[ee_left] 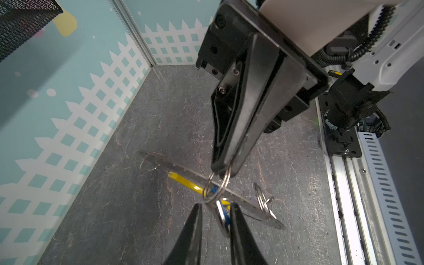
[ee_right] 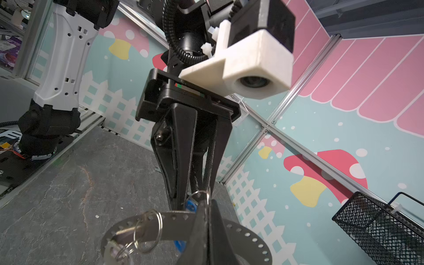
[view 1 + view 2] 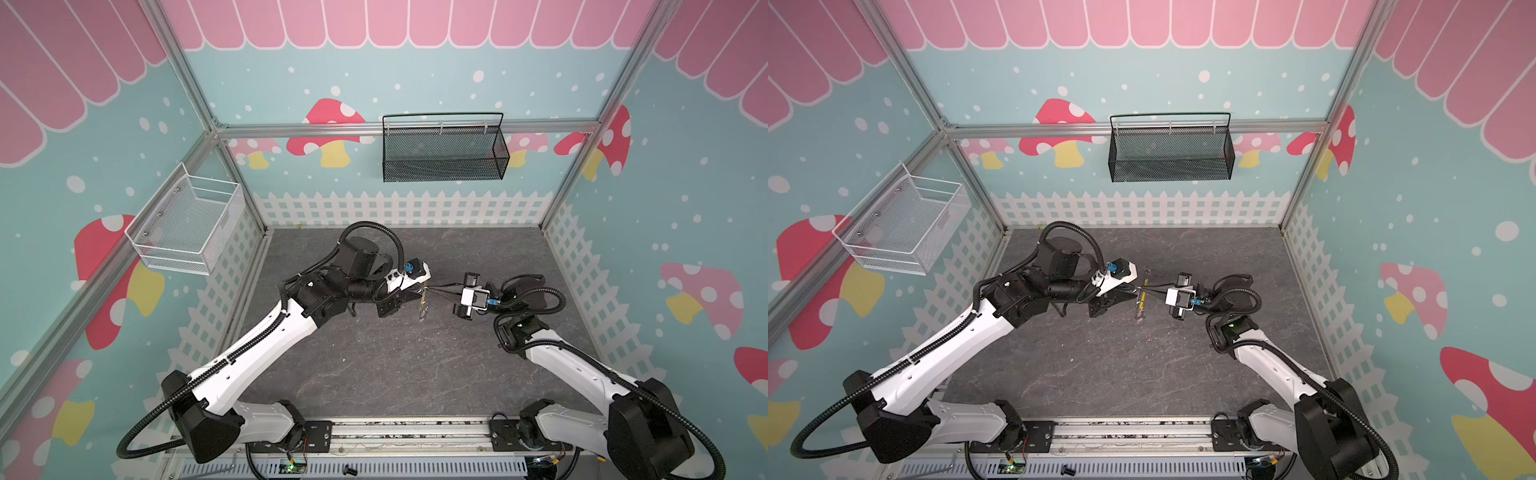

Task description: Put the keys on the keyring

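The keyring (image 2: 174,220), a perforated metal band (image 1: 174,166) with a yellow segment (image 1: 185,181), hangs above the table between both grippers in both top views (image 3: 422,299) (image 3: 1143,297). My right gripper (image 2: 207,202) (image 1: 223,171) is shut on a small split ring (image 1: 218,185) that loops round the band. From that ring hangs the blue-tagged key (image 1: 221,218), between the parted fingers of my left gripper (image 1: 215,205); it touches one finger and a gap shows at the other. The lilac-tagged key (image 1: 253,202) (image 2: 114,250) hangs on the band by its own rings.
The dark slate table (image 3: 395,365) lies below. A black mesh basket (image 3: 444,153) hangs on the back wall and a white wire basket (image 3: 187,228) on the left wall. A metal rail (image 3: 407,432) runs along the front edge between the arm bases.
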{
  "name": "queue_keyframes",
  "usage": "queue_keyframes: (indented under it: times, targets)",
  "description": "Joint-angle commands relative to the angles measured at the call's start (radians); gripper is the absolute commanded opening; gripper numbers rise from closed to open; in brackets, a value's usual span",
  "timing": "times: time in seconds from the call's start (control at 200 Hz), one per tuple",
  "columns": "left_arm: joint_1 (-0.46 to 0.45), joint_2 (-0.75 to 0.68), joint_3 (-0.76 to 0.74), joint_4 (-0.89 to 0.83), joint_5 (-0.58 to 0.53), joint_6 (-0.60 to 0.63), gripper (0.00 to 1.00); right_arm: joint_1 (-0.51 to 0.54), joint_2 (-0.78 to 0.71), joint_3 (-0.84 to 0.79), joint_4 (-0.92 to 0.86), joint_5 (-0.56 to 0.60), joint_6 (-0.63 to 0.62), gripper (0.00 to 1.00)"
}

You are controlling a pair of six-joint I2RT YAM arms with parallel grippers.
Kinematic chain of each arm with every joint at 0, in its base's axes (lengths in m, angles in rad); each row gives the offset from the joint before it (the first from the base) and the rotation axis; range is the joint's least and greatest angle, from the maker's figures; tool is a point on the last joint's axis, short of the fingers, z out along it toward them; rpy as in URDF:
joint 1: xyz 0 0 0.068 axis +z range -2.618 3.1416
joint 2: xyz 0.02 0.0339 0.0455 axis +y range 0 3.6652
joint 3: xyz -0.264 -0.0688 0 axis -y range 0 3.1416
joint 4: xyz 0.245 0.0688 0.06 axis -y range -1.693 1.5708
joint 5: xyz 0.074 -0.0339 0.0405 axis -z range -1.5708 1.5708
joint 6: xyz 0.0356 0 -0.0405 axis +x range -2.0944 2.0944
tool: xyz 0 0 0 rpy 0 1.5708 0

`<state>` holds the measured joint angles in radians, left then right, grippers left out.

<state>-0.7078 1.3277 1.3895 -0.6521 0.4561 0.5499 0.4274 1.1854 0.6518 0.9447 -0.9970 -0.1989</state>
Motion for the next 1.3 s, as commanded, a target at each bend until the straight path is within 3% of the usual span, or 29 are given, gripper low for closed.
queue_keyframes:
  times: [0.0,0.31,0.665,1.296]
  targets:
    - [0.005,0.017,0.012,0.013,0.034,0.013,0.16,0.004,0.007,-0.006,0.051,-0.027,0.023,0.00]
    - [0.005,0.022,0.014,0.013,0.071,0.023,0.00,0.004,0.012,-0.014,0.082,-0.031,0.039,0.00]
    - [0.005,0.052,0.029,-0.005,0.158,0.021,0.00,0.005,0.017,-0.024,0.159,-0.046,0.077,0.00]
    - [0.004,0.110,0.085,-0.009,0.203,0.027,0.00,0.005,0.041,-0.025,0.190,-0.077,0.091,0.00]
